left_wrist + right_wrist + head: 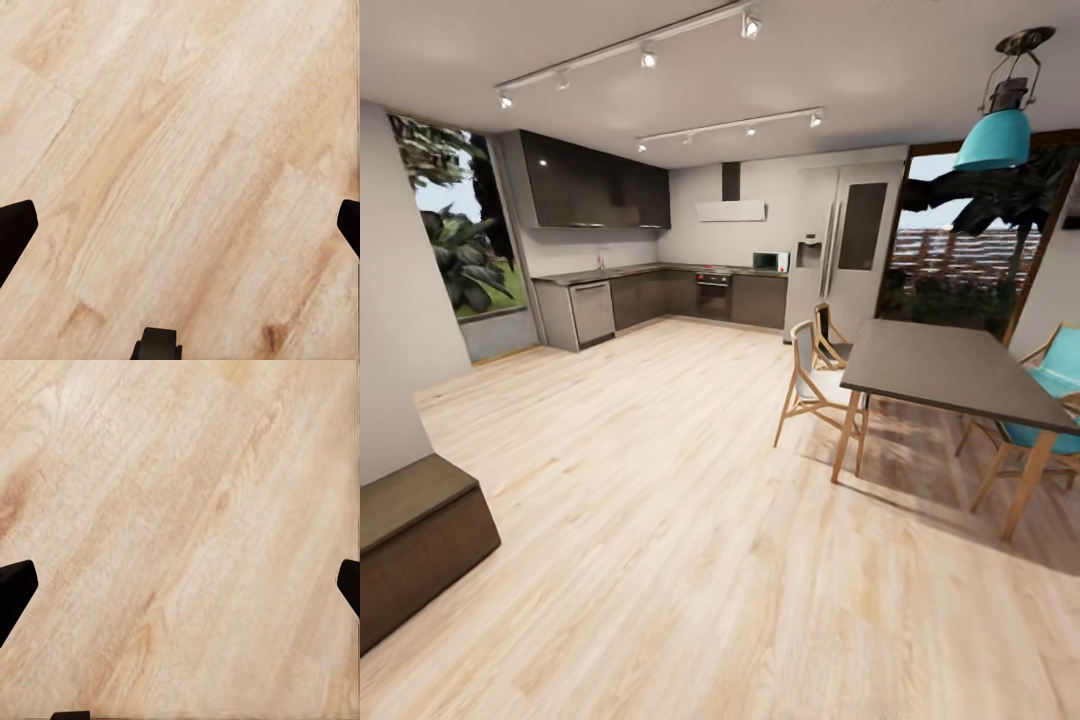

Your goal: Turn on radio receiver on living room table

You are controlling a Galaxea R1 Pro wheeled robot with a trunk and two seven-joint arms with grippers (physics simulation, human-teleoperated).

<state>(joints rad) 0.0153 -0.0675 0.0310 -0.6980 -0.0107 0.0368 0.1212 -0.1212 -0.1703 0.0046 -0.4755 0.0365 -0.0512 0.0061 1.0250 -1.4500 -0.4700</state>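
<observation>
Here, kitchen (660, 280), dining table (950, 375), wood floor (660, 500).

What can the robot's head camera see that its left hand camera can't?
The head view takes in a room: a dark dining table with wooden chairs, a teal lamp hanging above, dark kitchen cabinets, a fridge, a window with plants and a brown bench. The left wrist view looks close down at the boards, with the left gripper and its dark fingertips spread wide with nothing between them. Both show the light wooden floor.
</observation>
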